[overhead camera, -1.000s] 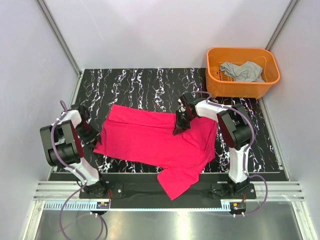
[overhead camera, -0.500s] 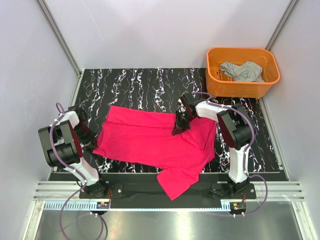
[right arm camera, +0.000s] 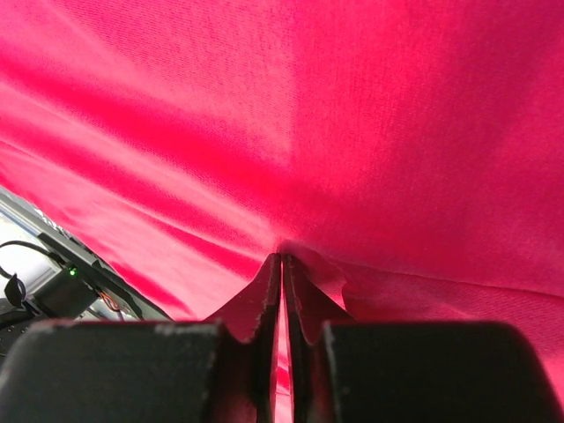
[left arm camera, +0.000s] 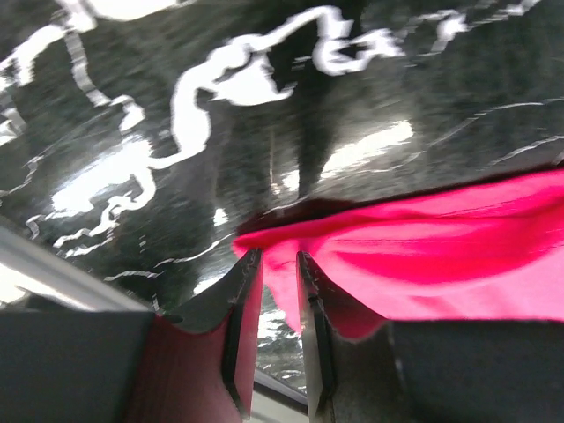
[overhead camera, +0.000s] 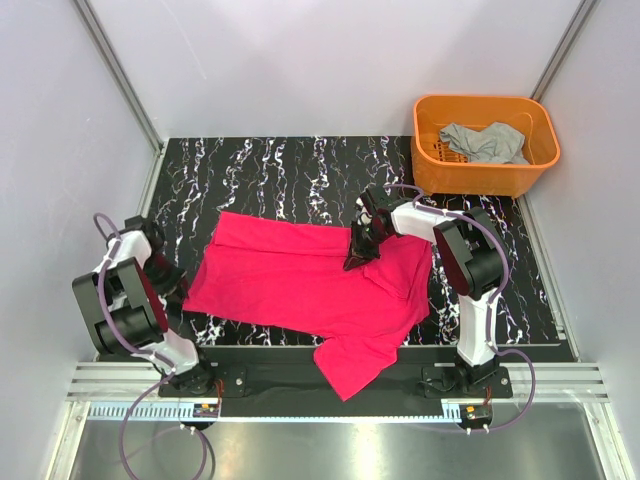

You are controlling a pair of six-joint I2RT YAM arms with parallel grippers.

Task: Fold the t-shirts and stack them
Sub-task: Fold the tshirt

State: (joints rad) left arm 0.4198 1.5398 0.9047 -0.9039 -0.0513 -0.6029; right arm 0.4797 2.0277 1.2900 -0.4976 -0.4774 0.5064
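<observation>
A red t-shirt [overhead camera: 300,285] lies spread on the black marble table [overhead camera: 280,170], with one sleeve hanging over the near edge. My left gripper [overhead camera: 178,283] is at the shirt's left edge. In the left wrist view its jaws [left arm camera: 271,256] stand narrowly apart, with the red shirt's edge [left arm camera: 423,256] at their tips. My right gripper [overhead camera: 356,260] is on the shirt's right middle part. In the right wrist view [right arm camera: 282,257] it is shut, pinching a peak of red cloth [right arm camera: 352,132]. A grey t-shirt [overhead camera: 485,142] lies in the orange basket [overhead camera: 430,170].
The orange basket stands at the table's back right corner. Grey walls and metal rails close in the table on the left, back and right. The table's left rail [left arm camera: 53,256] shows close to my left gripper.
My left arm has drawn back to the left, pulling the shirt's left edge a little leftward. The right gripper has stayed in place, pinching the shirt.
</observation>
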